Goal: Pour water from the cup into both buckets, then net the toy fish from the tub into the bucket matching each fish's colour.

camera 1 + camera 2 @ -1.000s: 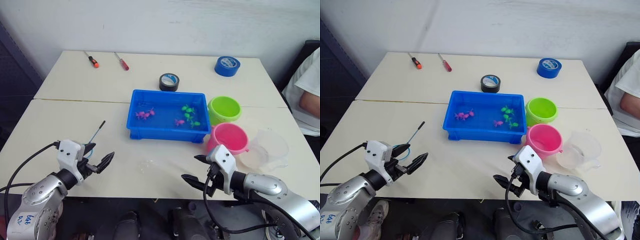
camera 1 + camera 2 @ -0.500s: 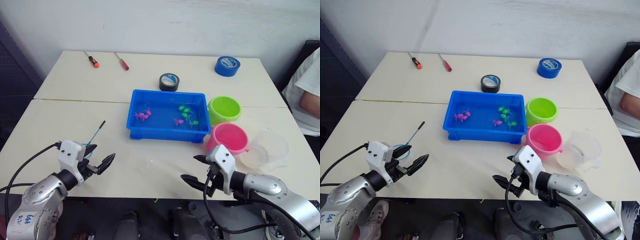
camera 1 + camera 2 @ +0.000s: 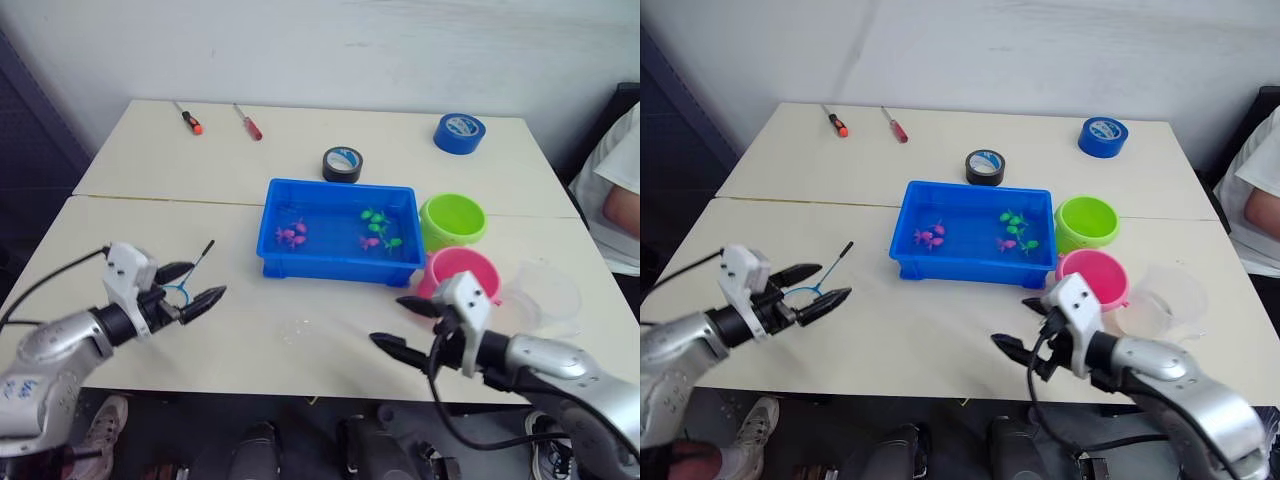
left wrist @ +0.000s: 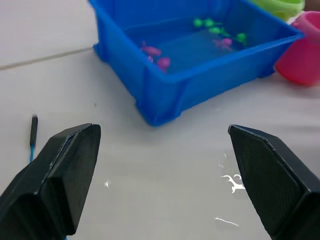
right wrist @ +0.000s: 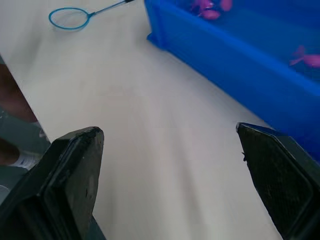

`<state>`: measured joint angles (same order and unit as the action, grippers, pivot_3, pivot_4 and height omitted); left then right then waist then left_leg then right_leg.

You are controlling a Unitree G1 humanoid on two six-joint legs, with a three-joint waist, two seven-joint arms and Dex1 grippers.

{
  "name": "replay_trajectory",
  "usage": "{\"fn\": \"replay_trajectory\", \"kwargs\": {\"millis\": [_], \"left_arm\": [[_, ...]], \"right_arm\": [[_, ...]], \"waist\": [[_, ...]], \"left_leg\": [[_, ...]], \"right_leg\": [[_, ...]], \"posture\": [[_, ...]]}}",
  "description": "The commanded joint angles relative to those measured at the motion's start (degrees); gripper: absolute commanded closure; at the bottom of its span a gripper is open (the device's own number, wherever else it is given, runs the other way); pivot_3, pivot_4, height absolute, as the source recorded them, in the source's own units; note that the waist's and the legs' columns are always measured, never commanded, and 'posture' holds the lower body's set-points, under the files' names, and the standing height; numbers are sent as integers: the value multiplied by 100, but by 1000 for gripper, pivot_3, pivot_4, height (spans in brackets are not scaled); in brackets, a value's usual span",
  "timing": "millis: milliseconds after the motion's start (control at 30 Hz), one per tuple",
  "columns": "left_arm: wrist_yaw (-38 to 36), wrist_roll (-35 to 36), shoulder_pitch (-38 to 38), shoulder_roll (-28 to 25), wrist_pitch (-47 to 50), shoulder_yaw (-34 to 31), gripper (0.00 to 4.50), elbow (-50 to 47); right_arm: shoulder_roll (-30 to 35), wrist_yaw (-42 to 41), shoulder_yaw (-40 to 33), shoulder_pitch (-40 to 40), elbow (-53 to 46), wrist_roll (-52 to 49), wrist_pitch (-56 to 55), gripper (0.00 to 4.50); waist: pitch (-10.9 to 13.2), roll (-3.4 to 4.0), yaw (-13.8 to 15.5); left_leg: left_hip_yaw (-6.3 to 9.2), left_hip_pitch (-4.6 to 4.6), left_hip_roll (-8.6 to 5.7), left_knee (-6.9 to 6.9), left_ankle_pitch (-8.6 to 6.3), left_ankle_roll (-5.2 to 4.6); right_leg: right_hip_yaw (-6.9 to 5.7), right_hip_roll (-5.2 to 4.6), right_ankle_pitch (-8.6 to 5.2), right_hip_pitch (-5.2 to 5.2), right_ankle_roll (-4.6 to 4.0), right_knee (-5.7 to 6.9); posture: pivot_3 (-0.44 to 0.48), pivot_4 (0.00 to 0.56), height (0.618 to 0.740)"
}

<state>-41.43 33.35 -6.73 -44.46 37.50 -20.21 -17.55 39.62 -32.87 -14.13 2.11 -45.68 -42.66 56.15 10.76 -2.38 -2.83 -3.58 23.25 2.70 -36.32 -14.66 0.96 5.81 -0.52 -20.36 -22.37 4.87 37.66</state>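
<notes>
The blue tub [image 3: 340, 262] holds water and several tiny toy fish, magenta ones [image 3: 293, 235] on its left and green ones [image 3: 375, 215] on its right. To the right of it stand the lime green bucket [image 3: 452, 220] and the pink bucket [image 3: 462, 272]. The clear cup [image 3: 548, 295] is upright beside the pink bucket. The net [image 3: 200, 258] lies on the table left of the tub. Its light-blue hoop [image 5: 70, 18] lies lower than the fingers of my open left gripper [image 3: 208, 279], which hovers above the table. My right gripper [image 3: 385, 319] is open and empty, in front of the pink bucket.
Two screwdrivers [image 3: 188, 118] [image 3: 247, 121] lie at the far left of the table. A black tape roll [image 3: 342, 163] sits behind the tub and a blue tape roll [image 3: 459, 132] at the far right. A person's arm [image 3: 620, 200] shows at the right edge. Water drops [image 3: 300, 325] lie near the front.
My left gripper has risen slightly. The right gripper has risen slightly. The view has shifted a little.
</notes>
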Motion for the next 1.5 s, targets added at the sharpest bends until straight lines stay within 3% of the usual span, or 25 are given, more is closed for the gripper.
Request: {"fn": "replay_trajectory", "kwargs": {"millis": [33, 167, 333, 533, 667, 833, 1200, 1500], "left_arm": [[-457, -24, -873, -164, -77, 519, 37, 386], [-1062, -525, -2291, -93, -531, 1427, 37, 1415], [-1724, -921, -3604, 458, -1222, 2128, 37, 2589], [-2376, -1165, -4365, 1215, -1829, 2579, 37, 3520], [-2989, -1175, -4506, 1460, -1902, 2824, 37, 3708], [-3337, -1232, -4611, 1605, -1885, 2949, 37, 3776], [-3393, -1373, -4472, 1547, -1770, 2898, 37, 3523], [-3300, -1323, -4363, 1418, -1564, 2841, 37, 3225]], "right_arm": [[281, -45, -909, 552, -398, -469, 274, 0], [359, 66, -1952, 1625, -687, -509, 410, 0], [-52, 582, -2711, 2533, -853, -603, 705, 0], [-939, 1550, -2999, 3215, -920, -403, 886, 0], [-1981, 2886, -2793, 2797, -776, 47, 859, 0], [-2722, 3823, -2821, 2029, -315, 447, 690, 0], [-3259, 4817, -2709, 790, 527, 1202, 371, 0], [-3435, 5017, -2608, 230, 987, 1417, 190, 0]], "waist": [[0, 1, 66], [-1, -2, 123], [-3, -5, 90], [-5, -1, 91], [-5, -1, 43], [-5, 21, -19], [-7, 33, -40], [-8, 39, -43]], "left_leg": [[0, 0, -2, 3, 0, 0], [-3, 3, -2, 4, -1, 1], [-19, -1, 1, -2, 1, 1], [-27, -1, 3, -1, 4, 7], [-32, -3, 5, -2, 7, 10], [-31, -3, 2, 0, 12, 12], [-31, -3, 0, 5, 19, 17], [-31, -3, -1, 5, 21, 17]], "right_leg": [[-1, -2, 0, 0, 0, -2], [2, 7, 0, 0, 2, -7], [16, 18, 1, -3, 8, 1], [30, 25, 0, -11, 10, 9], [37, 26, 0, -15, 10, 18], [38, 23, 0, -18, 9, 24], [40, 23, 0, -25, 10, 32], [40, 22, 0, -25, 10, 36]], "posture": [[0, 150, 734], [0, 150, 734], [0, 150, 734], [0, 150, 734], [0, 150, 734], [0, 150, 734], [0, 150, 734], [0, 150, 734]]}}
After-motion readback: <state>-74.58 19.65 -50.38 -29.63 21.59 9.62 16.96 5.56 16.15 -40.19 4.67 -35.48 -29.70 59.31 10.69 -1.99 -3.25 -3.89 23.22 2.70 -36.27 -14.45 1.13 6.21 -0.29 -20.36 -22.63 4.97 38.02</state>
